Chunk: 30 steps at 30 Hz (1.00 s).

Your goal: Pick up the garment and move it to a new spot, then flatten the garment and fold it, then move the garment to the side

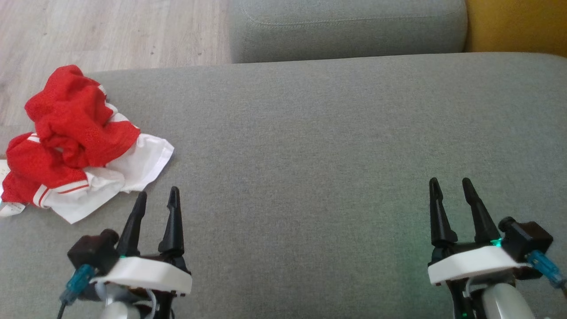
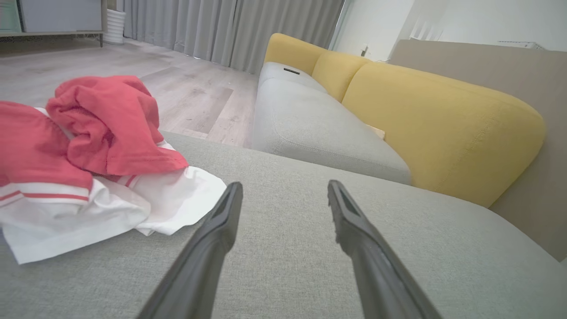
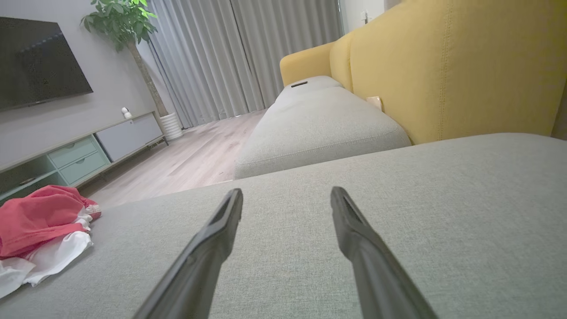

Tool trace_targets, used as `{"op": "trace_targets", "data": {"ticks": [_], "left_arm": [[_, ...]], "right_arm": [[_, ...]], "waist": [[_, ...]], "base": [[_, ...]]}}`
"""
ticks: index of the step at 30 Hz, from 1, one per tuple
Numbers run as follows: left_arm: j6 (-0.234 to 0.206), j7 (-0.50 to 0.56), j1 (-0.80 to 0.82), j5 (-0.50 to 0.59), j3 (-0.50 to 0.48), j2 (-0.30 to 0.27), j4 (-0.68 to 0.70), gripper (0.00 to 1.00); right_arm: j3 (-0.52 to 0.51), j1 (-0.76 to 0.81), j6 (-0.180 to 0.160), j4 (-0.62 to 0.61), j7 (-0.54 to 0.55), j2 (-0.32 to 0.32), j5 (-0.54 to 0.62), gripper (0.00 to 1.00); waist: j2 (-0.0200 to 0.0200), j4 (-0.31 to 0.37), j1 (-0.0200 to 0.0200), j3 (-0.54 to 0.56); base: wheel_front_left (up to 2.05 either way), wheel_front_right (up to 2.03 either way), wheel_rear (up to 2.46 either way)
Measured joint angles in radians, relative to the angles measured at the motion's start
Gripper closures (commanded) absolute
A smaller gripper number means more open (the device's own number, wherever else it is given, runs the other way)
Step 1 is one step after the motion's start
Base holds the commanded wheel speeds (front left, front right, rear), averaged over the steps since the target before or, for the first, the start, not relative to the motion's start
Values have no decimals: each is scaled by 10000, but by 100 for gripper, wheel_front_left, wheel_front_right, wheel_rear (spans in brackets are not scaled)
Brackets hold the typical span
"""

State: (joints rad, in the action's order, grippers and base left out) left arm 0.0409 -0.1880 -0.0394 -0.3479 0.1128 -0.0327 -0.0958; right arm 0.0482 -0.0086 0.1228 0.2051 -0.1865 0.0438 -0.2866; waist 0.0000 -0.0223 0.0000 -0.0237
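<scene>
The garment (image 1: 75, 141) is a crumpled red and white piece with red stripes, heaped at the left edge of the grey cushion (image 1: 310, 146). My left gripper (image 1: 157, 191) stands open just below and right of its white hem, empty and not touching it. The left wrist view has the garment (image 2: 97, 159) to the left of the open fingers (image 2: 217, 230). My right gripper (image 1: 449, 180) is open and empty at the lower right, far from the cloth. From the right wrist the garment (image 3: 40, 230) lies at the far left.
A second grey seat cushion (image 1: 345, 26) lies beyond the near one, with yellow backrests (image 2: 434, 119) to the right. Wooden floor (image 1: 88, 31) lies past the cushion's left edge. A TV unit (image 3: 79, 150), a plant and curtains stand across the room.
</scene>
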Motion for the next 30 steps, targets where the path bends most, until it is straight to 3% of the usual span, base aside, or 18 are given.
{"op": "trace_targets", "data": {"ticks": [21, 30], "left_arm": [[123, -616, -2, 2784, 372, -67, 305, 0], [123, -617, -2, 2817, 360, -81, 268, 0]], "right_arm": [[-38, -10, 2, -203, -635, 2, 2380, 0], [-50, -10, 2, -203, -642, 2, 2347, 0]], "waist": [[0, 105, 0, 10], [0, 117, 0, -33]], "base": [[0, 0, 0], [0, 0, 0]]}}
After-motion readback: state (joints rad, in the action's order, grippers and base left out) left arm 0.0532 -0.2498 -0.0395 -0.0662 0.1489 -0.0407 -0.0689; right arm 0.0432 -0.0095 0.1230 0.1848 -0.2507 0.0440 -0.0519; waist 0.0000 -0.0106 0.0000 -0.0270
